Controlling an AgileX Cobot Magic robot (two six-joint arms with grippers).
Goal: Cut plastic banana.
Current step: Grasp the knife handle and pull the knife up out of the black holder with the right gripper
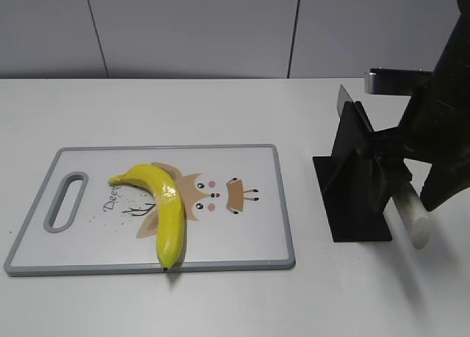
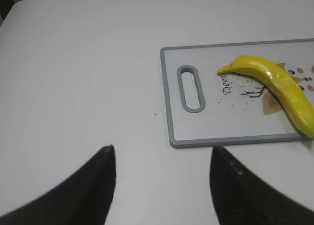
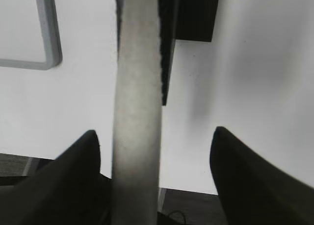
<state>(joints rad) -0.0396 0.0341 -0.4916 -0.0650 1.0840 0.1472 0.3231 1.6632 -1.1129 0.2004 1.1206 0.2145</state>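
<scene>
Our right claw (image 3: 154, 181) is spread wide around the knife handle (image 3: 137, 112), its left finger at the handle and the right finger well clear. The knife sits in a black rack (image 1: 356, 183) right of the board (image 1: 242, 256). Our left claw (image 2: 162, 186) gapes over bare surface (image 2: 88, 78), holding nothing. The banana (image 1: 165, 205) lies on the board, its tip at the near edge.

Cutting board (image 1: 250, 241) left of black knife stand (image 1: 356, 183).
</scene>
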